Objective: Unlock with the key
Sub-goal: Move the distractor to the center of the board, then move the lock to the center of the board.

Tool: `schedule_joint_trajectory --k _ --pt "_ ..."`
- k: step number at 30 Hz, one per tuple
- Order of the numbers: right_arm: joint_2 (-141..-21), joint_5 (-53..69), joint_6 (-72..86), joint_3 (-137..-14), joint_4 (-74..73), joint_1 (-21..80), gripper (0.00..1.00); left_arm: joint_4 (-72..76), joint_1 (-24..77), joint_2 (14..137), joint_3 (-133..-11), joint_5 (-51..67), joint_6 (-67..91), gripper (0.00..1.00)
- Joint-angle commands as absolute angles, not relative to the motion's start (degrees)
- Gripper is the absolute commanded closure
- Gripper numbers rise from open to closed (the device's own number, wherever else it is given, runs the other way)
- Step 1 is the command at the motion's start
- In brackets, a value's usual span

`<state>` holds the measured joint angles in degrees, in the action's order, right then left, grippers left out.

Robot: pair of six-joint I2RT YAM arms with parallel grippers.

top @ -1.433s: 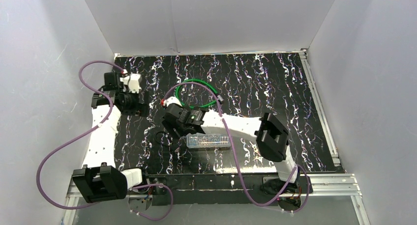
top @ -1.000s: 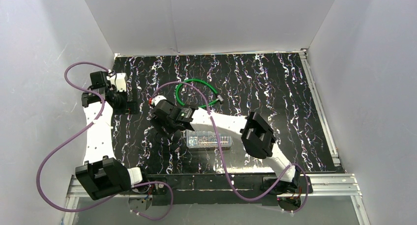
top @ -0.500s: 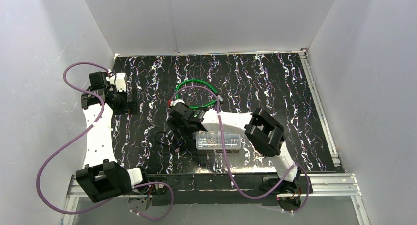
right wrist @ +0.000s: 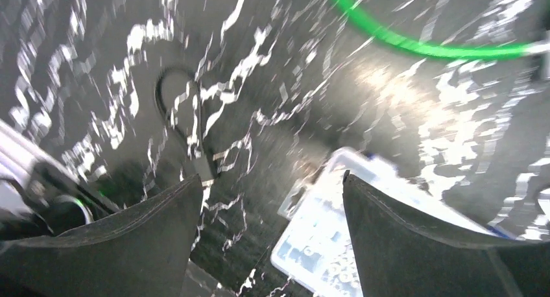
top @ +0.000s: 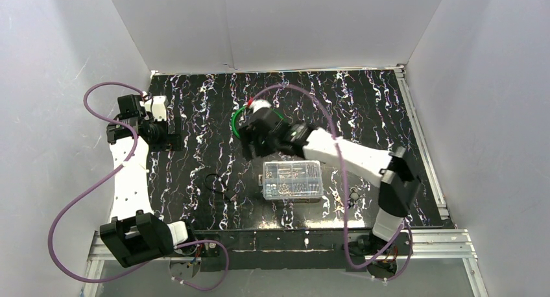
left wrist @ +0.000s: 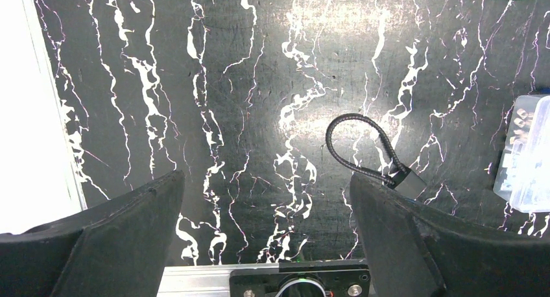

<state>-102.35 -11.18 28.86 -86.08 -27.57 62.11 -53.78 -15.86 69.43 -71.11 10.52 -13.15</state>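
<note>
Both the left pincer (left wrist: 264, 180) and the right pincer (right wrist: 271, 180) gape wide and hold nothing, the black cable lock (left wrist: 363, 148) lies near the near edge of the table (top: 363, 102) left of the clear box (top: 292, 179), and no key is discernible, so finding it before descending seems wise.

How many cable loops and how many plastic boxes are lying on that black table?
Cable loops: 2, a green loop and a black loop
Clear plastic box: 1
Total: 3
</note>
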Motion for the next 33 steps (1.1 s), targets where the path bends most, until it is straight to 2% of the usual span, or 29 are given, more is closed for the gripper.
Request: schedule_joint_trajectory --k 1,7,14,33 --pt "-97.33 -14.33 32.05 -90.6 -34.89 52.52 0.16 -54.85 -16.0 68.29 -73.14 11.44 -13.54 0.0" --pt "-97.83 -12.34 37.45 -83.0 -41.75 39.23 0.17 -55.6 -16.01 68.67 -73.15 13.5 -13.81 0.01" --pt "-99.82 -5.08 44.36 -72.86 -36.4 33.49 0.18 -56.37 -16.0 68.61 -72.94 14.74 -14.38 0.0" --pt "-110.11 -3.53 45.27 -75.3 -33.51 31.2 0.18 -56.78 -16.0 66.94 -72.31 15.41 -14.05 0.0"
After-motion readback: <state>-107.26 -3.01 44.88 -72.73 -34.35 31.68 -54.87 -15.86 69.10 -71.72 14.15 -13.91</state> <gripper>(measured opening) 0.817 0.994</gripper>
